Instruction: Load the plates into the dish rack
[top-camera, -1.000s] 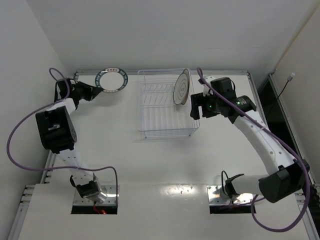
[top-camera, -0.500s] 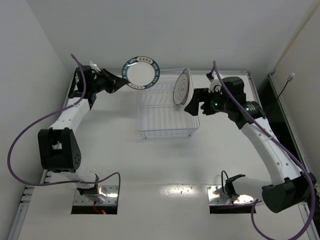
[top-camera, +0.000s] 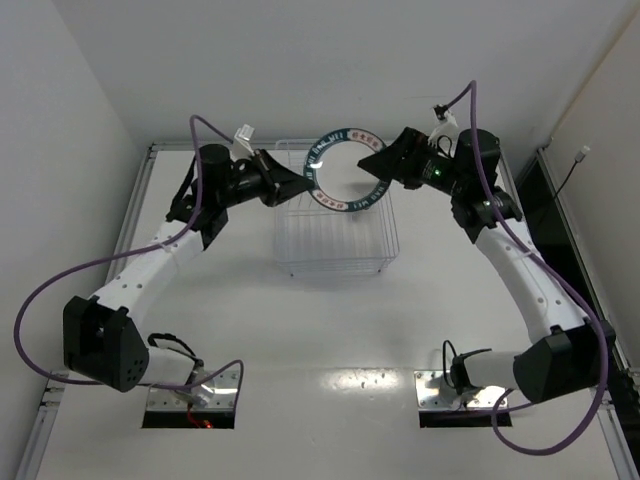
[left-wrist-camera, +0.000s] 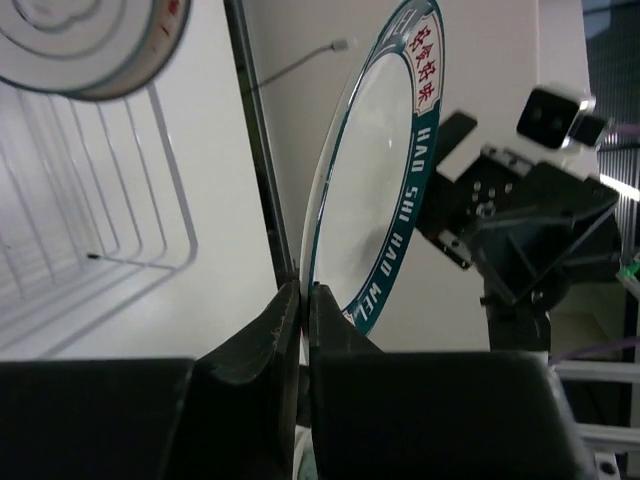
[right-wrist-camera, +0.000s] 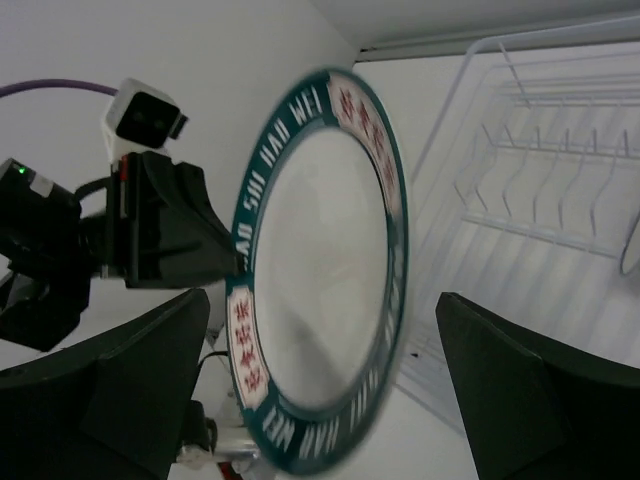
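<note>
The teal-rimmed plate (top-camera: 340, 168) hangs on edge above the back of the dish rack (top-camera: 335, 240). My left gripper (top-camera: 300, 178) is shut on its rim; the wrist view shows the rim (left-wrist-camera: 375, 200) pinched between the fingertips (left-wrist-camera: 303, 290). My right gripper (top-camera: 375, 165) is open on the plate's right side. In its own view the plate's face (right-wrist-camera: 320, 270) fills the space ahead of the wide-apart fingers (right-wrist-camera: 325, 335), which touch nothing. A pale plate with grey rings (left-wrist-camera: 80, 40) shows over the rack's wires (left-wrist-camera: 150, 240); the teal plate hides it in the top view.
The rack's upright tines (right-wrist-camera: 540, 200) run below and behind the held plate. White walls close the table at the back and left. A dark panel (top-camera: 535, 200) stands along the right edge. Purple cables trail from both arms.
My left arm swung right, carrying the teal-rimmed plate from the back left corner to above the rack. My right gripper rose from beside the racked plate, opened wider, and now faces the teal plate.
</note>
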